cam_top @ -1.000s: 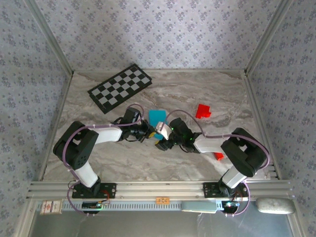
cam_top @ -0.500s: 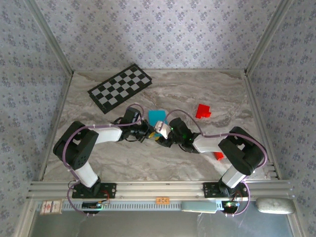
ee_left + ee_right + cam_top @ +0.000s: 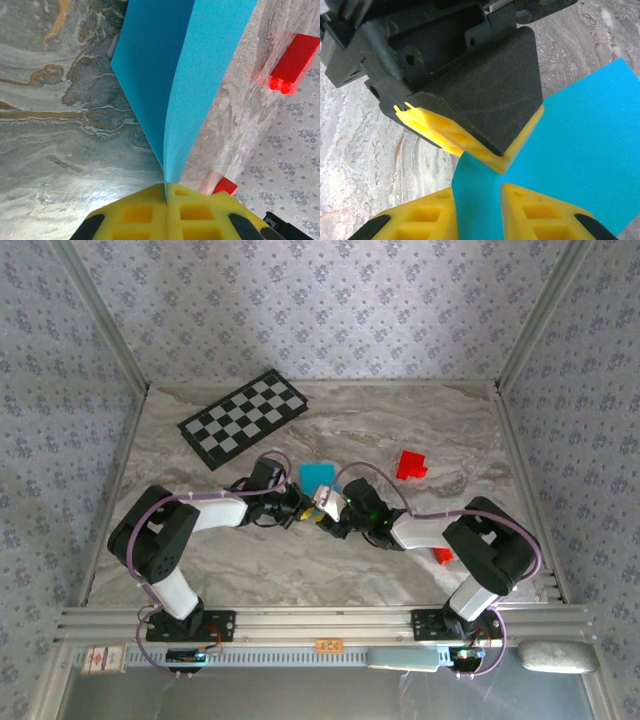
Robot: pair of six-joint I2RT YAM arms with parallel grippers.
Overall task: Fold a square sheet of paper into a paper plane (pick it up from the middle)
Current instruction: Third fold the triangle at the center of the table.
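Top view: both arms meet at the table's middle, the left gripper [image 3: 303, 508] and right gripper [image 3: 328, 514] at the near edge of the square sheet of paper [image 3: 320, 476].

Left wrist: the left pads [image 3: 137, 215] are pressed together on the sheet, which rises in 1 soft, uncreased bend.

Right wrist: the right jaws stand apart astride its edge.

No nose or wings are formed yet, so I judge nearly all the folding remains.

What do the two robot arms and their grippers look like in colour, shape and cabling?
The left arm and right arm have black joints, white links and looping purple cables. The left gripper and right gripper carry yellow, grid-recessed fingers on black bodies.
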